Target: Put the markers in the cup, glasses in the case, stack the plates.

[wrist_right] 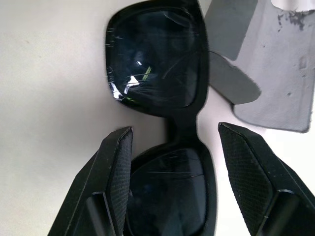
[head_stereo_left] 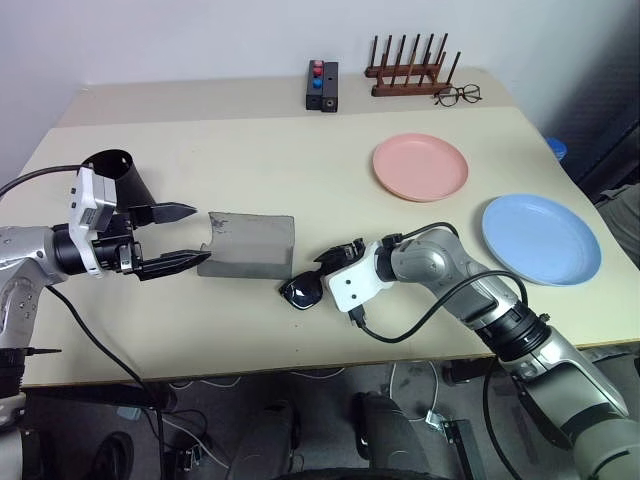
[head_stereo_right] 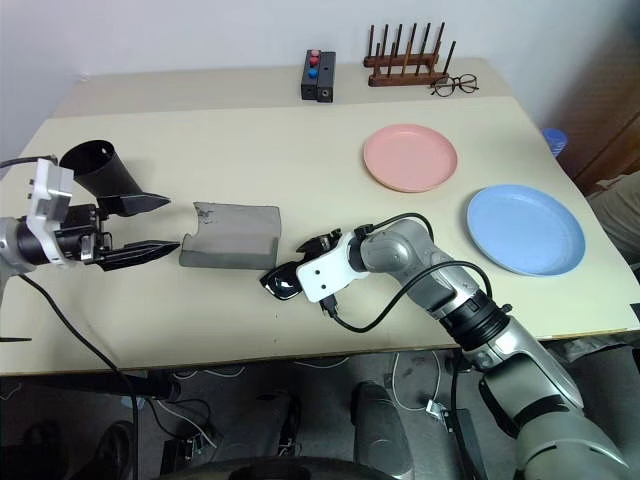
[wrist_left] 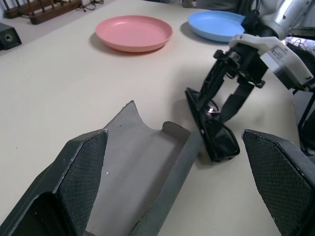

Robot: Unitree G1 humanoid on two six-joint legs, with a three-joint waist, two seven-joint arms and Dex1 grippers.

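The black sunglasses, the task's glasses point(head_stereo_left: 302, 291), rest on the table just right of the open grey case point(head_stereo_left: 250, 245). My right gripper point(head_stereo_left: 335, 255) is part open at their frame, one finger on each side of a lens point(wrist_right: 162, 191). At the case's left end my left gripper point(head_stereo_left: 198, 234) hangs open, its fingers pointing at the case point(wrist_left: 142, 172). The black cup point(head_stereo_left: 118, 175) stands upright just behind that gripper. A pink plate point(head_stereo_left: 420, 166) and a blue plate point(head_stereo_left: 541, 238) lie apart at the right. The markers are out of view.
At the table's far edge are a small black box with red and blue buttons point(head_stereo_left: 321, 86), a wooden rack point(head_stereo_left: 410, 70) and wire-framed spectacles point(head_stereo_left: 458, 95). A black cable point(head_stereo_left: 420, 320) loops under my right forearm near the front edge.
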